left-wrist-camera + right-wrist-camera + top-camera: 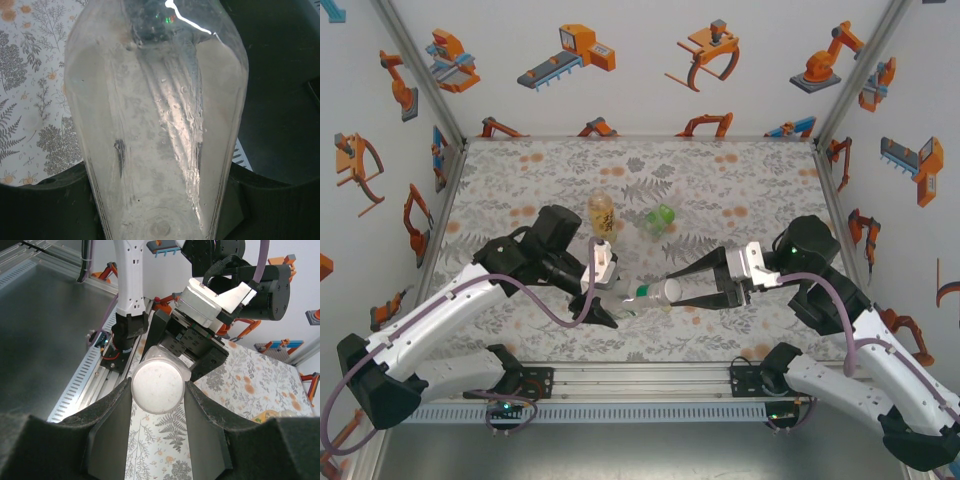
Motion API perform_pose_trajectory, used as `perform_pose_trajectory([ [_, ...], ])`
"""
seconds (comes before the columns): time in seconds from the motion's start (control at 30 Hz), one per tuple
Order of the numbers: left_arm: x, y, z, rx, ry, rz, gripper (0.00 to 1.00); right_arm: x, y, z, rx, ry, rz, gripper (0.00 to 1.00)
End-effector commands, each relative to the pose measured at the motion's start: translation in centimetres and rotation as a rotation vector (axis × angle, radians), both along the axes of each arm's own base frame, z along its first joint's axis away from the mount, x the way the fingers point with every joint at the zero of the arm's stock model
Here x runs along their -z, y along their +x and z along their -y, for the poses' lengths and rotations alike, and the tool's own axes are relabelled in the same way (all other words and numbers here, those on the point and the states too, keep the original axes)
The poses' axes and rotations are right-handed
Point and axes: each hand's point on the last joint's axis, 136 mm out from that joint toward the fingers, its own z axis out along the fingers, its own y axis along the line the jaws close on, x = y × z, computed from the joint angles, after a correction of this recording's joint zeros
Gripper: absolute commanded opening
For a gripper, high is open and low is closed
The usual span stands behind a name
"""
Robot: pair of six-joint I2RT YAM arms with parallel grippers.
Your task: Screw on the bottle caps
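Observation:
My left gripper (603, 296) is shut on the clear bottle (623, 296), holding it on its side above the mat with the neck towards the right. In the left wrist view the clear bottle (155, 140) runs up between the dark fingers (45, 210). My right gripper (157, 390) is shut on the whitish cap (157, 385), which sits at the bottle's mouth, as the whitish cap (670, 291) in the top view. Behind them, the amber-yellow bottle (601, 213) stands upright and the green bottle (661, 218) is on the mat. The yellowish cap is partly hidden under the clear bottle's neck.
The fern-printed mat (740, 190) covers the table, with printed walls on three sides. An aluminium rail (640, 380) with both arm bases runs along the near edge. Open mat lies at the back and far right.

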Motion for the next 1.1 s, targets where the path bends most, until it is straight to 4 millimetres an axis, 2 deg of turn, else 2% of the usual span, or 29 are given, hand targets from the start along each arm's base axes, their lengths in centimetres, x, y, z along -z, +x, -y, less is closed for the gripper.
perform_pose_trajectory([
  [0.0,-2.2,0.0,0.2,0.011,-0.094,0.010,0.00,1.7,-0.7,-0.1,-0.044,-0.047,-0.043,0.00],
  [0.17,-2.3,0.2,0.3,0.006,-0.096,0.009,0.00,1.6,-0.7,0.0,-0.036,-0.036,-0.034,0.00],
  [0.4,-2.1,0.2,0.3,0.005,-0.092,0.003,0.00,1.2,0.5,-0.3,0.031,-0.006,-0.036,0.00],
  [0.53,-1.6,0.6,0.5,-0.009,-0.061,-0.009,0.00,0.8,0.3,-0.3,0.017,-0.005,-0.048,0.00],
  [1.07,-1.0,0.7,0.7,-0.006,-0.016,-0.038,0.00,1.3,0.1,-0.2,0.009,-0.082,-0.070,0.00],
])
